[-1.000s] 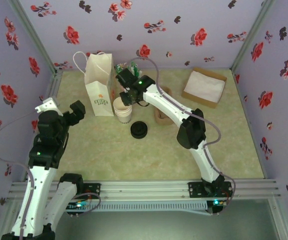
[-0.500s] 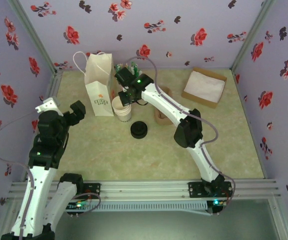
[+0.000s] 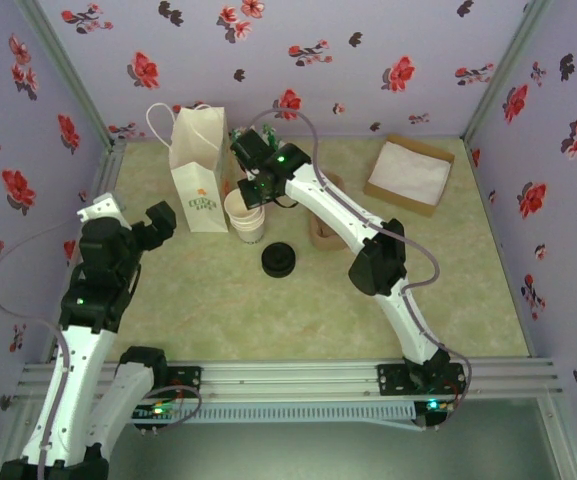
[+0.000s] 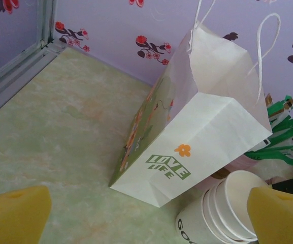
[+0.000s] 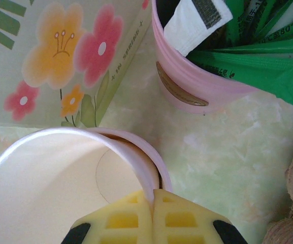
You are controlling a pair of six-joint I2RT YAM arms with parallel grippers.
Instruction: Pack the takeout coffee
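Right gripper (image 5: 153,195) of mine is pressed together, its two yellow pads pinching the wall of the top cup (image 5: 60,173) at the rim, one pad inside the cup and one outside. That cup sits uppermost in the stack of cream cups (image 3: 246,225), which stands just right of the white paper bag (image 3: 198,170) at the far left of the table (image 3: 418,300).

Just beyond the stack, on its far side, I see the pink cup (image 5: 202,76) stuffed with green sachets (image 5: 268,61), close against the bag's flowered side. The brown pulp carrier (image 3: 323,228) lies right of the stack, partly under my right arm.

The black cup lids lie alone on the open table, near of the stack and a little to its right, apart from the stack and the carrier. From above they show as a dark round top; their sides are black too.

My left gripper (image 3: 158,222) hangs over the left side of the table with its pads spread wide and nothing between them, facing the bag. A cardboard tray (image 3: 408,175) lined with white paper sits at the far right.
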